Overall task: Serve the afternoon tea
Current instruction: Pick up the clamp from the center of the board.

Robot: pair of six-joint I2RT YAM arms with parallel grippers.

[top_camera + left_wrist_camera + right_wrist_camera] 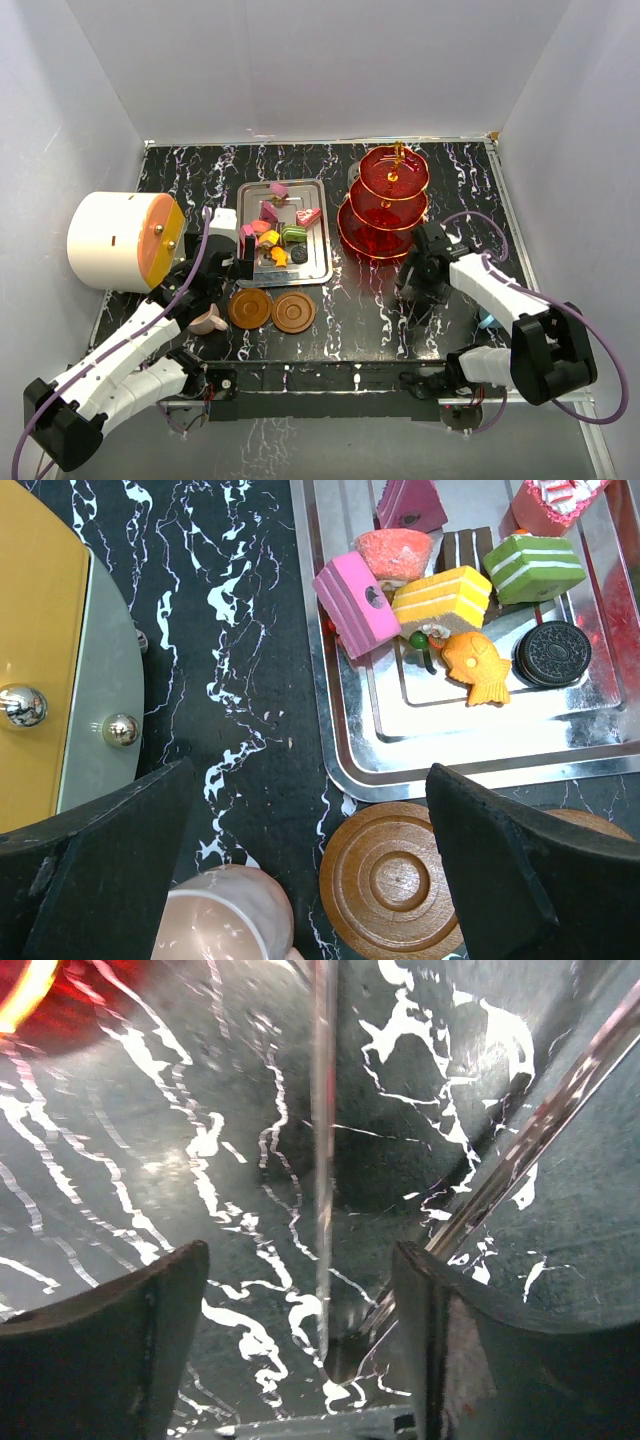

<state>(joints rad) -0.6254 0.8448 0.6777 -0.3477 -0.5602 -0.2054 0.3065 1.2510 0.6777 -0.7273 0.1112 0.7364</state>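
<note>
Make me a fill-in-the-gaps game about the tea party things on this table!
1. The colourful sweets lie on a flat silver ___.
2. In front of them stand ___ brown round saucers.
3. The three-tier stand with the gold stem is coloured ___.
4. The cup just left of the saucers is coloured ___.

Missing words: tray; two; red; pink.
</note>
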